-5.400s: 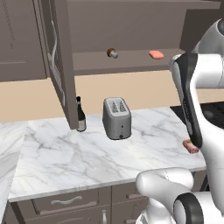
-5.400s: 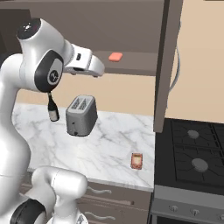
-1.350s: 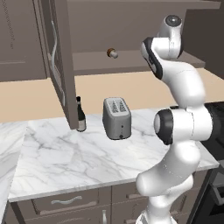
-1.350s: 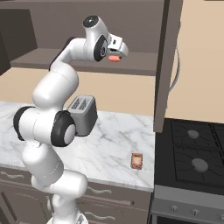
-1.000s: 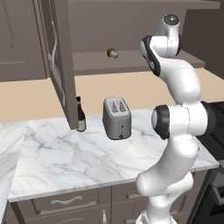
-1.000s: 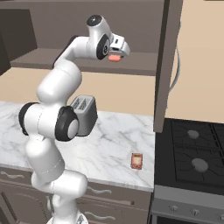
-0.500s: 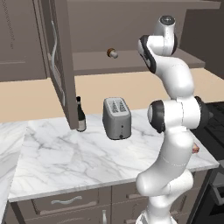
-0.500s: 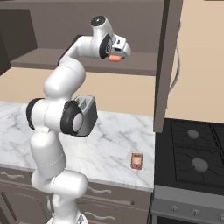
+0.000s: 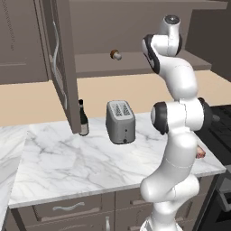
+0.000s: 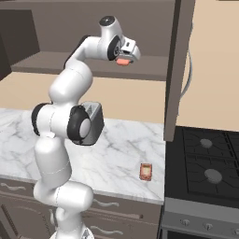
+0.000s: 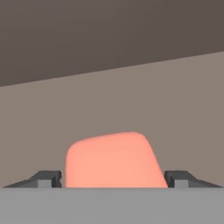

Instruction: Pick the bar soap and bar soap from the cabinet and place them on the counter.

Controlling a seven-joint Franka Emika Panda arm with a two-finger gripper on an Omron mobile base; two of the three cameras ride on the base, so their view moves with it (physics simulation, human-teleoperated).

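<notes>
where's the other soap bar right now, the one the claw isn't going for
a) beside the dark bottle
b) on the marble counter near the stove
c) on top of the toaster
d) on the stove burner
b: the second bar soap lies flat on the white marble counter near its edge by the stove, while the claw is up at the cabinet shelf around the other bar.

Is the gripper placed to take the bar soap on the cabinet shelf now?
Probably yes: the bar soap lies between the open fingertips of the gripper, nothing between them.
</notes>
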